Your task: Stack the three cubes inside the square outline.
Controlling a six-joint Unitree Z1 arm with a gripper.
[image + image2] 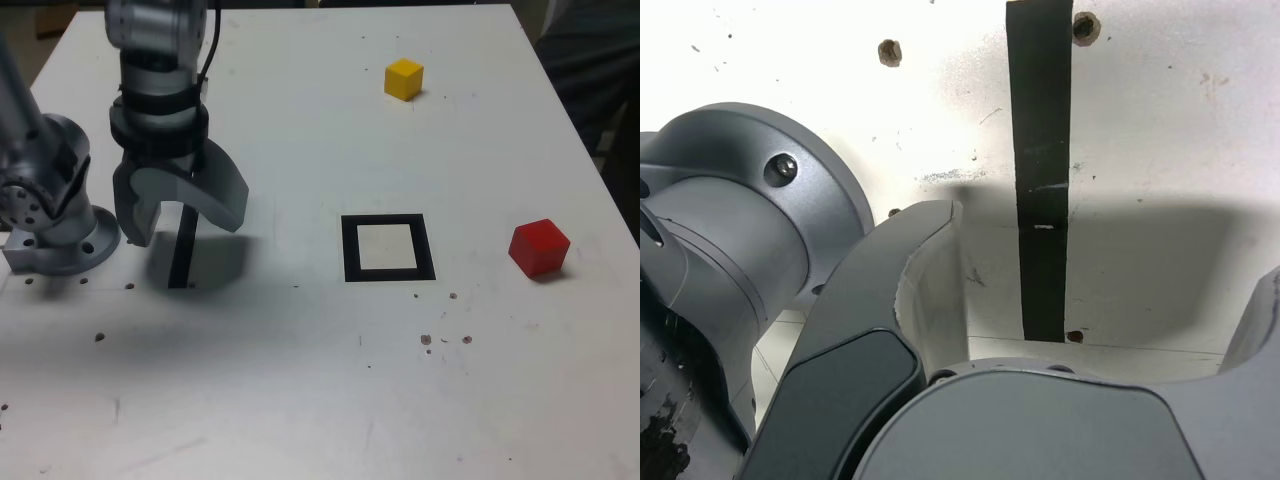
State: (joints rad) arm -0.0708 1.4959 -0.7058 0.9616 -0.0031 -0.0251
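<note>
In the exterior view a yellow cube sits near the far edge of the white table, a little right of centre. A red cube rests near the right edge. To the left of the red cube lies the square outline, black-framed with a white centre and nothing inside it. My gripper hangs at the exterior view's left, far from both cubes. It is open with nothing between its fingers. In the wrist view the gripper straddles bare table, and no cube shows there.
A thin black strip lies on the table under the gripper, also seen as the strip in the wrist view. The arm's grey base stands at the exterior view's left. A dark shape lies beyond the table's right edge.
</note>
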